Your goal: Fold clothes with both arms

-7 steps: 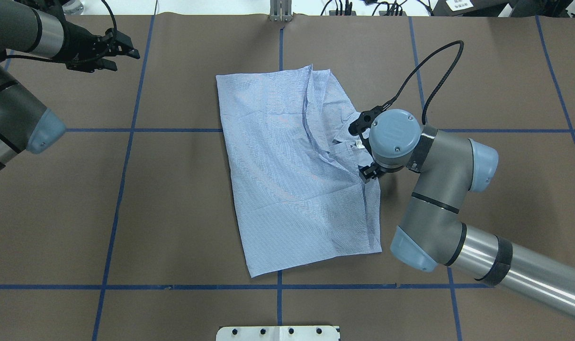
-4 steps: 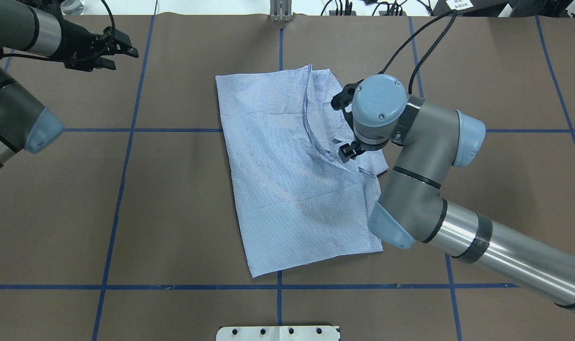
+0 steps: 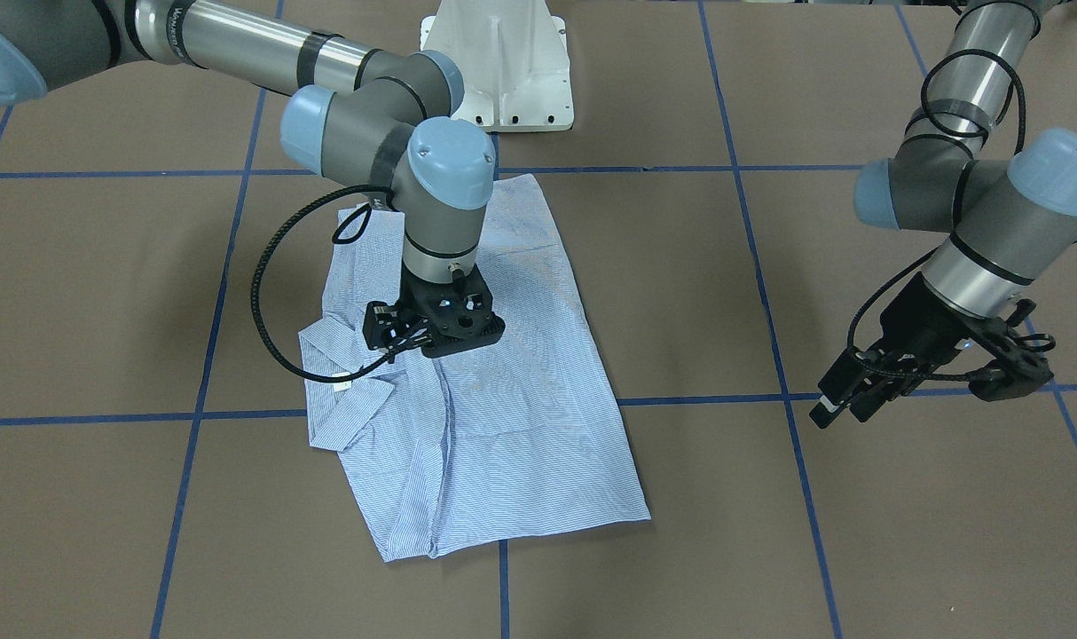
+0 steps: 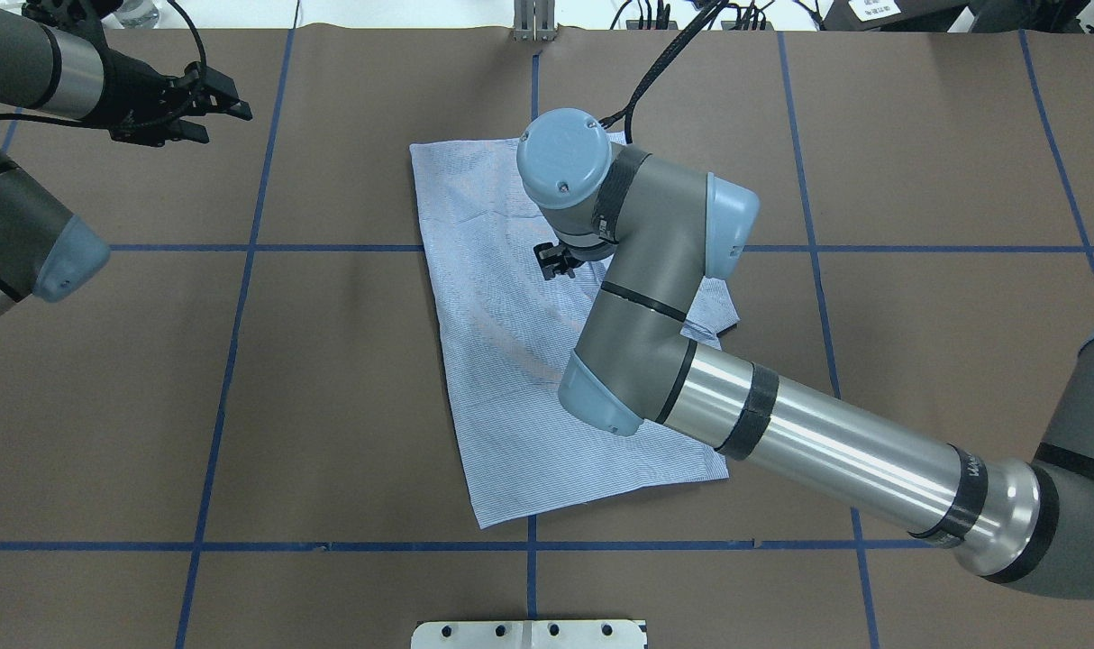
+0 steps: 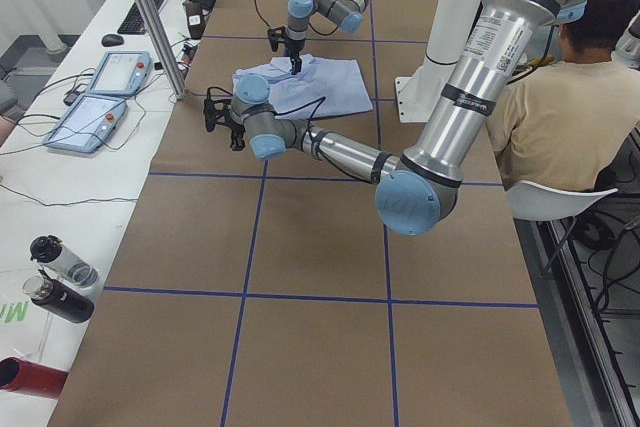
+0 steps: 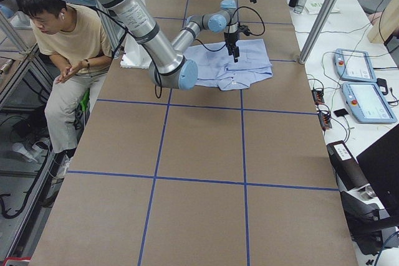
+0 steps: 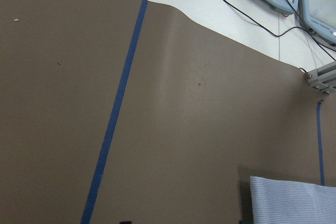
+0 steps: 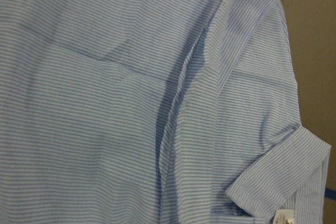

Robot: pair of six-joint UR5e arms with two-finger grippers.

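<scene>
Shirt (image 4: 502, 361): my right gripper (image 4: 556, 263) has swung from its edge to its middle.
I cannot tell its grip; left gripper (image 4: 218, 106) waits spread, so folding continues.

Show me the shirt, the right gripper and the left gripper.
shirt (image 4: 502, 379): overhead view, on its flat striped panel.
right gripper (image 3: 430, 340): front-facing view, between its fingertips, over the shirt.
left gripper (image 4: 218, 108): overhead view, between its fingertips.
</scene>
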